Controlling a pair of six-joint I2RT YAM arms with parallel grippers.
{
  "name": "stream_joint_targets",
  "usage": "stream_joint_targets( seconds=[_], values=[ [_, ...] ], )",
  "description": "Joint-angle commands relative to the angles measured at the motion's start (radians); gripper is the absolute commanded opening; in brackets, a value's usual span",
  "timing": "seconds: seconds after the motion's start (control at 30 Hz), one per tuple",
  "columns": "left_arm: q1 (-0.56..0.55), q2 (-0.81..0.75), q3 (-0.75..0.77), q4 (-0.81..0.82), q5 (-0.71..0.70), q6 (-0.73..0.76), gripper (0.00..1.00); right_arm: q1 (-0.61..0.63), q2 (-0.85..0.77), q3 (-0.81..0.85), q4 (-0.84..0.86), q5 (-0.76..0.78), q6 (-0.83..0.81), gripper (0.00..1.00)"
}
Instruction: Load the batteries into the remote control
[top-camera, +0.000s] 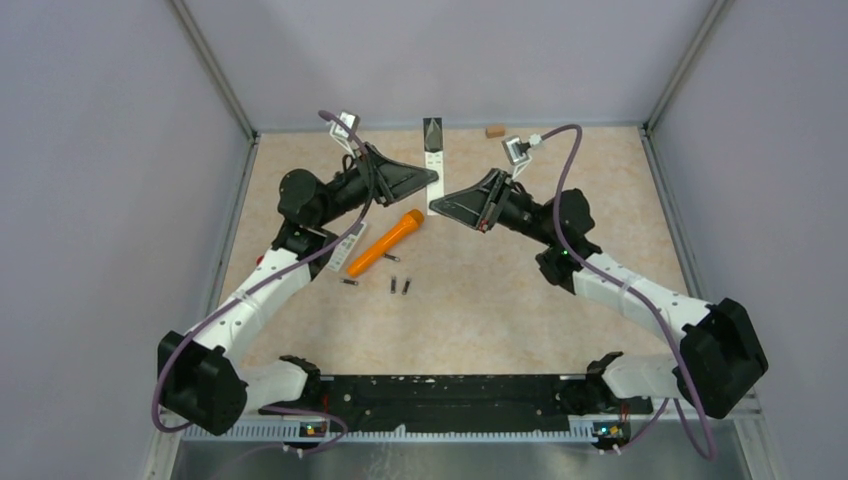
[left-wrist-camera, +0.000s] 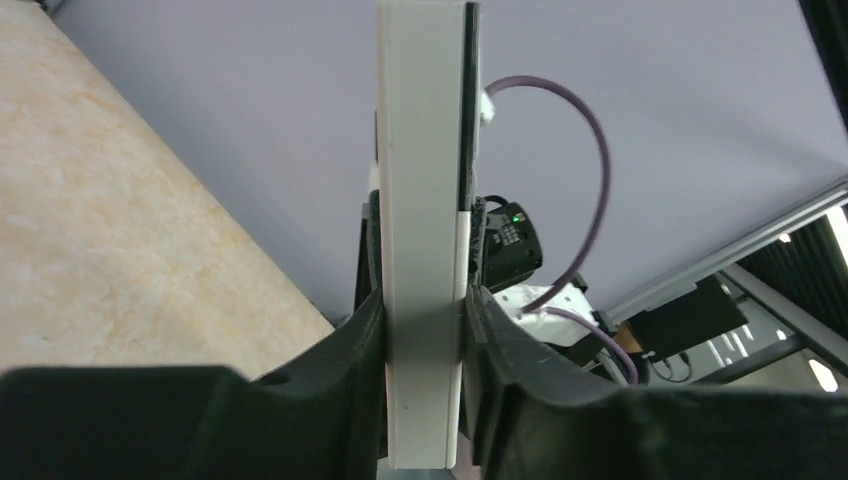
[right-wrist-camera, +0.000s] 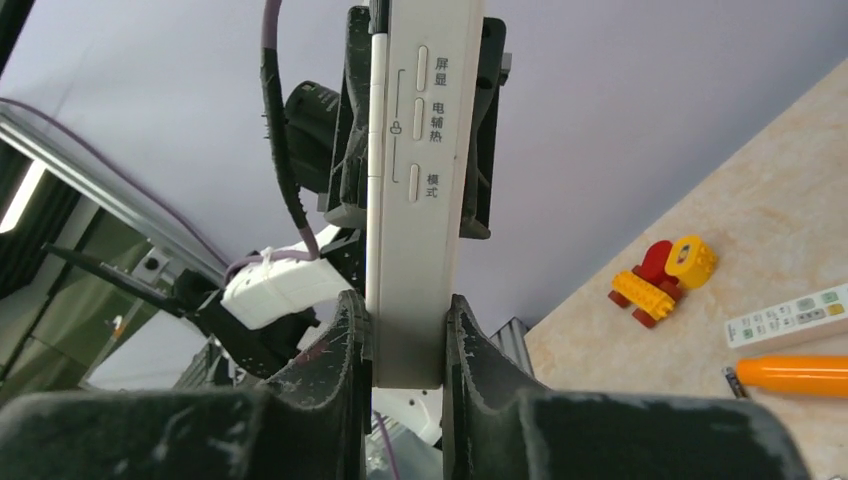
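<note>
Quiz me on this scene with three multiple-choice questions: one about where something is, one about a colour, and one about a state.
1. Where is the orange tube?
A. Lying on the table
B. Leaning on the back wall
C. Inside a drawer

2. What colour is the body of the held remote?
A. Black
B. White
C. Red

3. What is the right tool doing?
A. Hanging open over the table
B. Shut on the orange tube
C. Shut on the remote

Answers:
1 A: it lies flat on the tabletop near the loose batteries.
2 B: both wrist views show a white casing.
3 C: its fingers press both sides of the remote, which the left tool is letting go of.
</note>
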Motion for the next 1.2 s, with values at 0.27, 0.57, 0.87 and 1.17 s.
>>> stream_joint_targets(
  seconds=[0.27, 0.57, 0.87, 1.17],
  values=[
    [-0.009, -0.048, 0.270, -0.762, -0.236, 0.588, 0.98, 0.021, -0.104, 0.247, -0.767, 0.275, -0.764, 0.00],
    [-0.005, 0.091, 0.552, -1.208, -0.201, 0.854, 0.96, 0.081, -0.165, 0.243, -0.995, 0.494, -1.254, 0.00],
    [0.003, 0.189, 0.597, -1.301, -0.138, 0.780, 0.91, 0.204, -0.186, 0.170, -0.926, 0.702, -1.458, 0.00],
    [0.003, 0.139, 0.452, -1.106, -0.038, 0.599, 0.76, 0.232, -0.209, 0.137, -0.884, 0.705, -1.474, 0.00]
  ],
)
